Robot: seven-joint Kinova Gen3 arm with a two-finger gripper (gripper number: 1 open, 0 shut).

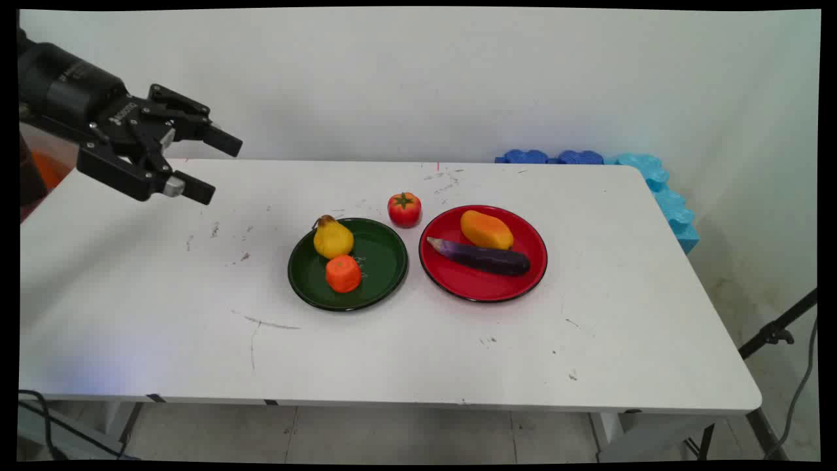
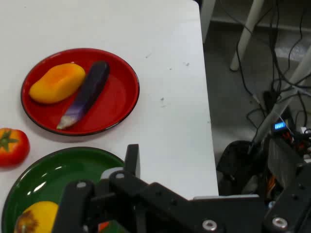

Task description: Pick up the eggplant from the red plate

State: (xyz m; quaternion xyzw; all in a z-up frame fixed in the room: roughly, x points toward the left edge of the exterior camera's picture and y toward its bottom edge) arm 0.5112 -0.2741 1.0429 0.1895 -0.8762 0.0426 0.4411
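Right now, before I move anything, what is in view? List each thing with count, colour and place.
table: 1, white, fills the scene
green plate: 1, dark green, table middle, left of the red plate
pear: 1, yellow, on the green plate, far left part
carrot piece: 1, orange, on the green plate, near side, by the pear
tomato: 1, red with green stem, on the table behind the gap between the two plates
red plate: 1, red with dark rim, right of the green plate
mango: 1, orange-yellow, on the red plate, far side
eggplant: 1, purple, on the red plate, in front of the mango
foam mats: several, blue, against the wall at the table's far right corner
gripper: 1, black, open, above the table's far left, holding nothing
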